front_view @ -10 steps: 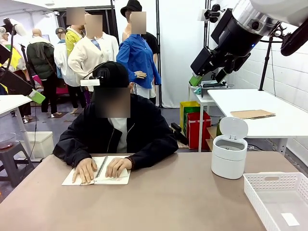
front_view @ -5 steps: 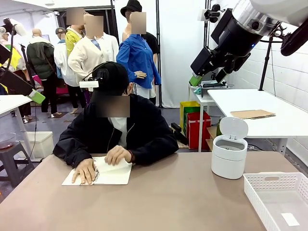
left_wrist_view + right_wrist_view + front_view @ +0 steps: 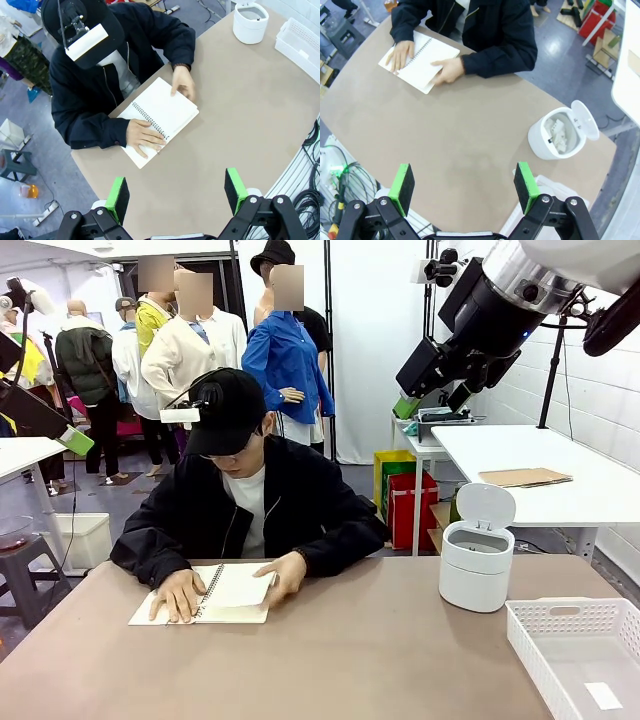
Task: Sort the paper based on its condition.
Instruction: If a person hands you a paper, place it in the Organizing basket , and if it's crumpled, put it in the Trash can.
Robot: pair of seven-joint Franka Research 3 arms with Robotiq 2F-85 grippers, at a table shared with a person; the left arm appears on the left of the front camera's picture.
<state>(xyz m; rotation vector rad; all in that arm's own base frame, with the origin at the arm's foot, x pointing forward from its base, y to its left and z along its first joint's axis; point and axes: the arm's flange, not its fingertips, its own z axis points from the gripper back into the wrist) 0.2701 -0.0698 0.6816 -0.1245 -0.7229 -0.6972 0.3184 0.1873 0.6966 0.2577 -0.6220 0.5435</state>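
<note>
The paper, as a crumpled wad, is out of view. A person at the far side holds a white spiral notebook (image 3: 238,590) (image 3: 169,107) (image 3: 427,56) on the brown table (image 3: 360,660), one hand flat on the left page, the other at the right page's edge. My left gripper (image 3: 176,197) hangs high over the table's near side, open, nothing between its green pads. My right gripper (image 3: 464,187) is also high above the table, open and empty. From the front, the right arm (image 3: 480,325) is raised at the upper right.
A white bin (image 3: 476,565) (image 3: 554,135) with its lid up stands at the right; white scraps lie inside. A white slotted basket (image 3: 572,625) (image 3: 301,37) sits at the near right corner, a flat white slip (image 3: 603,695) in it.
The person lifted a notebook page, laid it over to the right and slid that hand to the right edge. Both arms have stayed still.
</note>
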